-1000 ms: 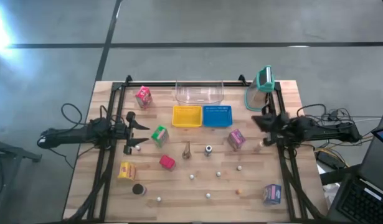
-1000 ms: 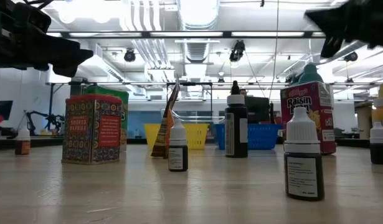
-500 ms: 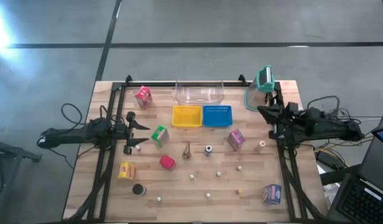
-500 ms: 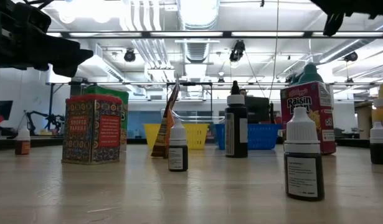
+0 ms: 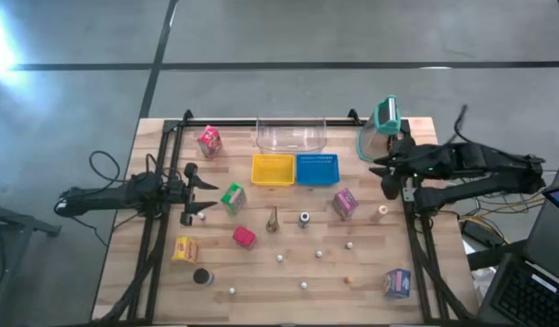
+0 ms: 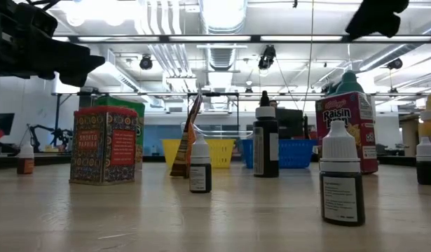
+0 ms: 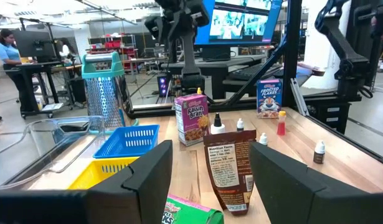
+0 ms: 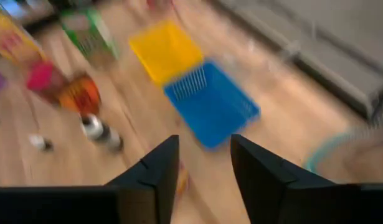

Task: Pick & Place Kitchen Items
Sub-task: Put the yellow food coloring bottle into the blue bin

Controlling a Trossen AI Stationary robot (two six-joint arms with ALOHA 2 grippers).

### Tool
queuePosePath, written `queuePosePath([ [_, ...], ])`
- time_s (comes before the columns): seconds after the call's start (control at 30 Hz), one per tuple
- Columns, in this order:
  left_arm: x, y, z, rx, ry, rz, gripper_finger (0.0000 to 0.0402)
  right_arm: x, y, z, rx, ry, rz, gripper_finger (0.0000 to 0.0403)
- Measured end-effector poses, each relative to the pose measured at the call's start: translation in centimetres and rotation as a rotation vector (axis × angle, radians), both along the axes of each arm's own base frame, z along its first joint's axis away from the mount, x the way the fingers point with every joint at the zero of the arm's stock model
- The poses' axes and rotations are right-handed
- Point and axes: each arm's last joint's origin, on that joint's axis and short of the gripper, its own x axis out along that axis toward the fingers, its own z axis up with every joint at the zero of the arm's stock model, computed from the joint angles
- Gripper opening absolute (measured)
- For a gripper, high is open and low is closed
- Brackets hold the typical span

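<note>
1. Right gripper (image 5: 384,175) is raised over the table's right side, just beside the clear jug (image 5: 381,127) with the teal lid; its fingers (image 8: 151,177) stand apart with nothing between them.
2. Left gripper (image 5: 202,188) hovers at the left side, jaws parted and empty, just beside the green carton (image 5: 232,197).
3. Kitchen items lie loose on the wooden table (image 5: 370,282): pink carton (image 5: 209,140) at the far left, purple carton (image 5: 344,203) near the blue basket (image 5: 316,169), red carton (image 5: 244,237) mid-table, yellow carton (image 5: 184,248) and dark disc (image 5: 203,276) near the left front.
4. Small bottle (image 5: 382,212) stands upright below the right gripper, apart from it.
5. Yellow basket (image 5: 273,169) touches the blue basket; neither shows a kitchen item inside.
</note>
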Motion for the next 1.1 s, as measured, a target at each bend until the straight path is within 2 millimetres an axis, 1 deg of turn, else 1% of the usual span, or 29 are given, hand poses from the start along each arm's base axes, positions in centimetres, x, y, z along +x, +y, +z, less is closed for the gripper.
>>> queuePosePath([
  [0.07,0.0,0.0,0.0,0.0,-0.001,0.0,0.0218,0.6,0.2,0.0,0.037,0.089,-0.008,0.0165],
  [0.27,0.0,0.0,0.0,0.0,-0.002,0.0,0.0218,2.5,0.9,-0.6,0.063,0.318,-0.011,0.0205],
  [0.37,0.0,0.0,0.0,0.005,-0.003,0.0,0.0218,3.3,1.2,-1.0,0.105,0.389,-0.032,0.0214],
  [0.5,0.0,0.0,0.0,0.003,-0.003,0.0,0.0218,4.1,1.5,-1.4,0.192,0.443,-0.055,0.0214],
  [0.63,0.0,0.0,0.0,0.007,-0.006,-0.001,0.0218,3.9,1.9,-2.0,0.291,0.545,-0.065,0.0204],
  [0.7,0.0,0.0,0.1,0.007,-0.013,0.0,0.0218,3.5,2.1,-2.2,0.32,0.595,-0.074,0.0199],
  [0.83,0.0,0.0,0.0,-0.002,-0.004,0.0,0.0218,3.1,2.9,-3.0,0.32,0.635,-0.052,0.0191],
  [0.93,0.0,0.0,0.0,-0.066,0.001,-0.001,0.0218,2.8,3.5,-4.0,0.313,0.674,-0.045,0.019],
  [1.1,0.0,0.0,0.0,-0.132,0.005,-0.002,0.0218,2.6,3.8,-5.7,0.305,0.728,-0.072,0.0204],
])
